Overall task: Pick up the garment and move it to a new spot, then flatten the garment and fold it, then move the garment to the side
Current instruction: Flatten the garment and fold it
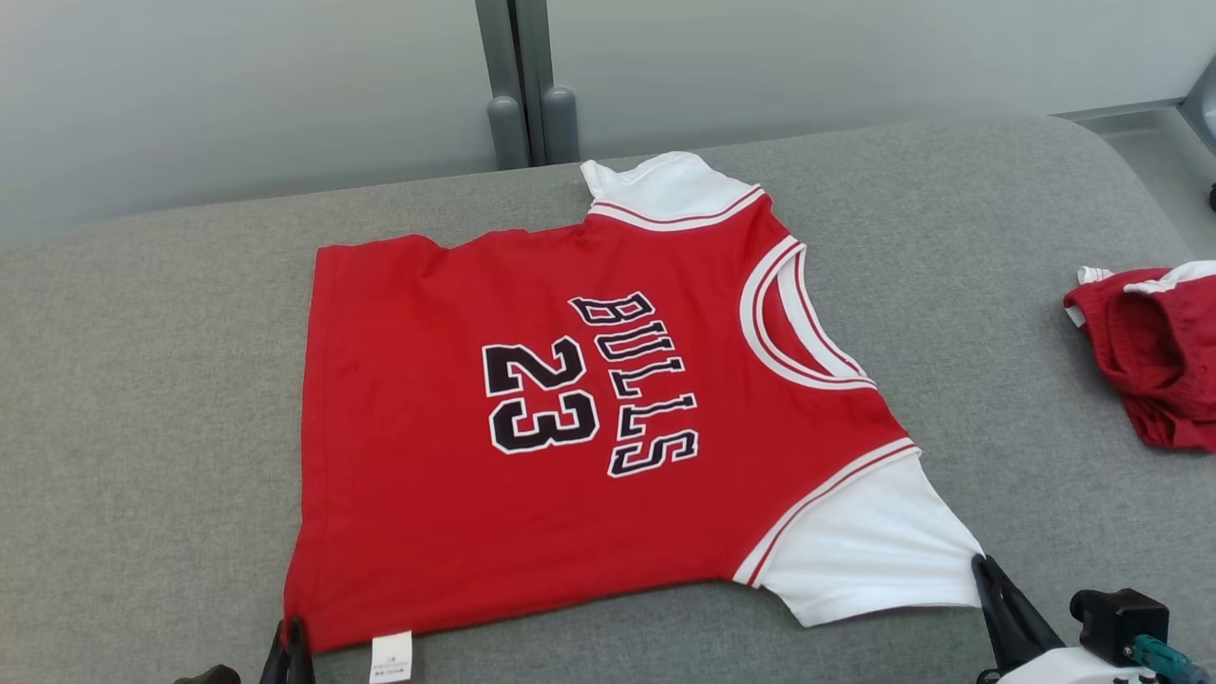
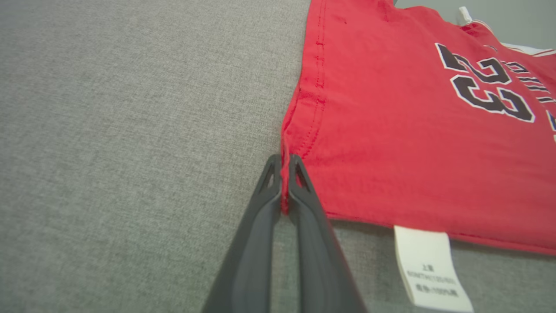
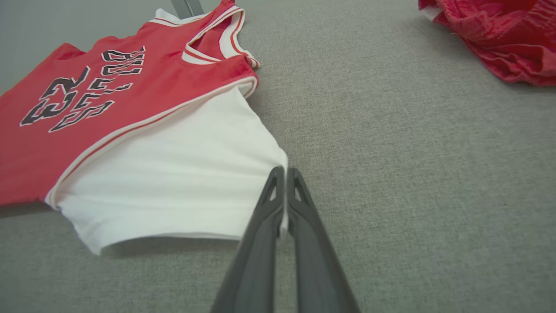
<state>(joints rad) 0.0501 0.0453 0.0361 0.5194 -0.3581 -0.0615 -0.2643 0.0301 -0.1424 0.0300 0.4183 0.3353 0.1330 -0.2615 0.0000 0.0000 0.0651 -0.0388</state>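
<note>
Fabric surface lies under the jersey, pale wall beyond. Left gripper clamps its hem, right gripper its sleeve.

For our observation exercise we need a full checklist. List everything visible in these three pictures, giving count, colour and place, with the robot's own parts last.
jersey: one, red with white sleeves and black "BULLS 23", spread out mid-surface.
care label: one, white, at the jersey's near hem.
second garment: one, red with white trim, crumpled at the right edge.
surface: one, grey fabric, under both garments.
posts: two, grey, behind the surface's far edge.
left gripper: one, dark, shut on the jersey's near hem corner.
right gripper: one, dark, shut on the near white sleeve's tip.
</note>
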